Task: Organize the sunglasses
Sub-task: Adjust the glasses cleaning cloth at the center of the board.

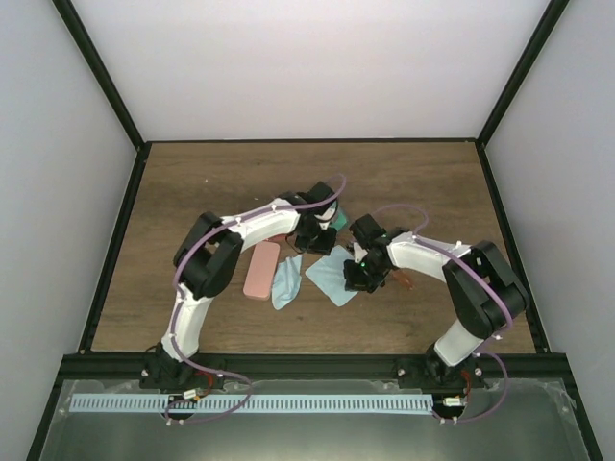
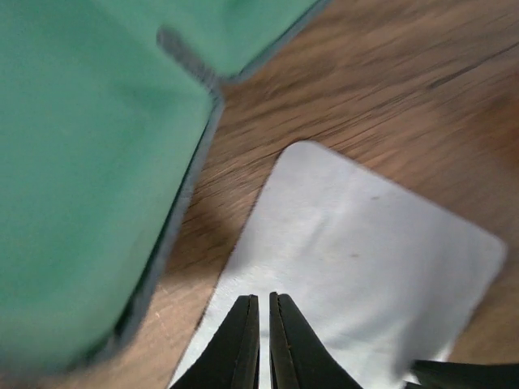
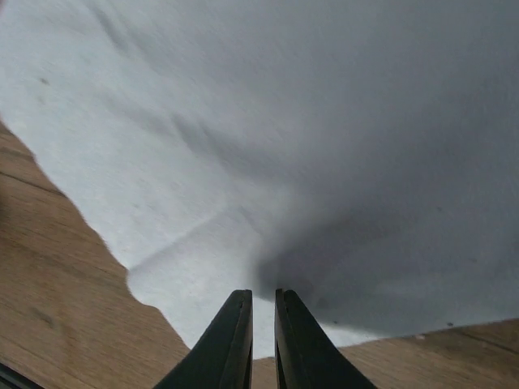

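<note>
Wooden table, sunglasses beside right claw

Blurred, edge-cropped: green object; sunglasses mostly hidden under right arm.

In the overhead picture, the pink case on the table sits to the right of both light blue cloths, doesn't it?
Not quite. The top external view shows the pink case on the table to the left of both cloths: the nearer light blue cloth beside it and the farther light blue cloth.
</note>
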